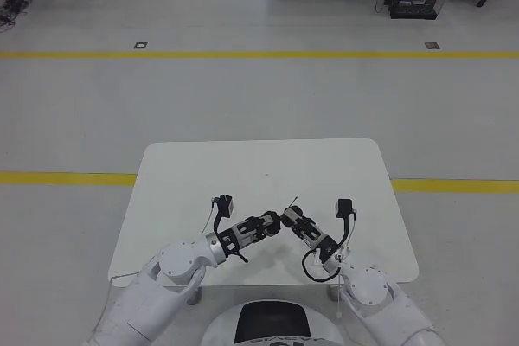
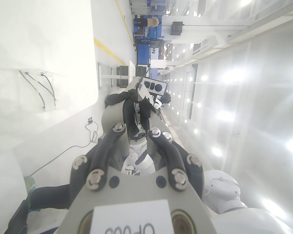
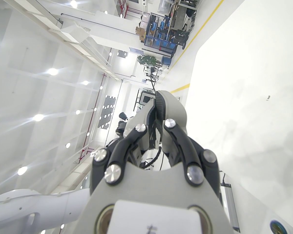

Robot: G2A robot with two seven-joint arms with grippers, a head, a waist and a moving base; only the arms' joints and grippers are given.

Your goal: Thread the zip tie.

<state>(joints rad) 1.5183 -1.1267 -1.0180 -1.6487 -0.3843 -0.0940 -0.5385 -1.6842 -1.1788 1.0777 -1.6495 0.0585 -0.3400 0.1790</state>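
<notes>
White bench (image 1: 346, 164); above its near-middle the right tool (image 1: 287, 213) pinches a black zip tie (image 3: 152, 86), nose to nose with the left tool (image 1: 268, 222), whose grip I cannot tell.

We hold both arms bent inward, left gripper (image 1: 273, 221) and right gripper (image 1: 287, 213) meeting nearly tip to tip. Both sets of fingers are drawn together.

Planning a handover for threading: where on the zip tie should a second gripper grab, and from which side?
Probably the bare tail of the zip tie jutting past the right gripper, which is shut on it. Come crosswise from the robot's left; the rest is buried in that grip.
</notes>
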